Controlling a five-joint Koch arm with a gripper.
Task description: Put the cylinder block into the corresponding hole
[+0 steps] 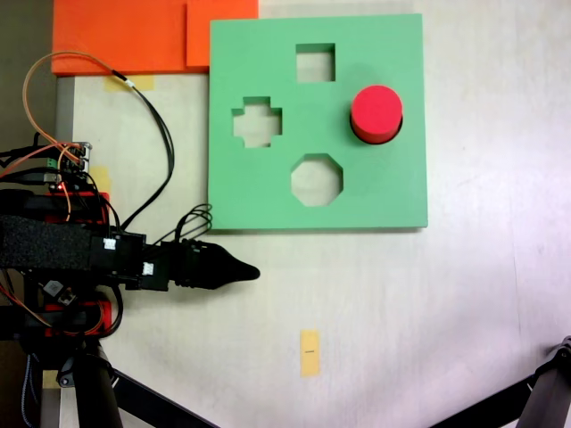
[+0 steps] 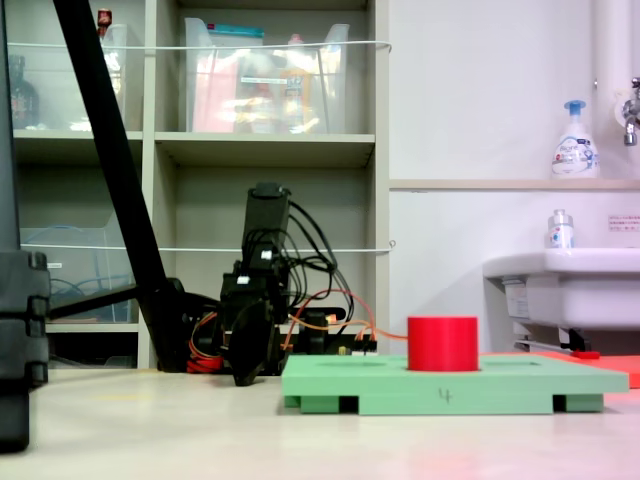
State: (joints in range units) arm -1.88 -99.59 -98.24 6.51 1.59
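Note:
The red cylinder block [image 1: 376,109] [image 2: 443,343] stands upright in the right-hand cutout of the square green foam board [image 1: 393,192] [image 2: 400,385], its upper part rising above the board. The round hole itself is hidden under the block. My gripper [image 1: 252,272] [image 2: 246,377] lies low over the table, below and left of the board in a fixed view, pointing right. Its jaws are partly open with nothing between them, and it is well apart from the block.
The board also has a square cutout [image 1: 315,62], a cross cutout [image 1: 257,122] and an octagonal cutout [image 1: 316,179]. Orange foam sheets [image 1: 134,36] lie past its top left. A yellow tape mark [image 1: 309,352] is on the table. Black stand legs [image 1: 116,392] cross the lower edge.

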